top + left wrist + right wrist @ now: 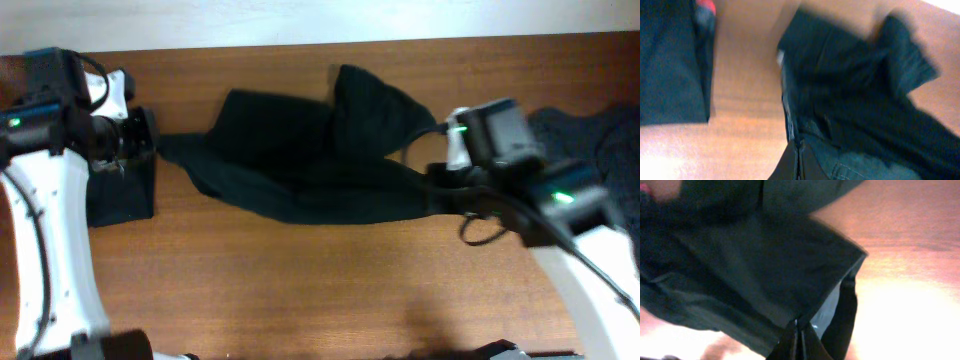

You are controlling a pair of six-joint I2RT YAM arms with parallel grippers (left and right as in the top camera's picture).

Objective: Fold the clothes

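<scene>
A black garment hangs stretched across the middle of the wooden table, between my two grippers. My left gripper is shut on its left end, and in the left wrist view the closed fingertips pinch a stitched edge of the dark fabric. At the garment's right end, my right gripper is also shut. The right wrist view shows those fingertips clamped on a corner of the cloth, with a pale inner strip beside them.
A folded black garment lies under the left arm at the table's left edge, and its small red tag shows in the left wrist view. A dark heap of cloth sits at the far right.
</scene>
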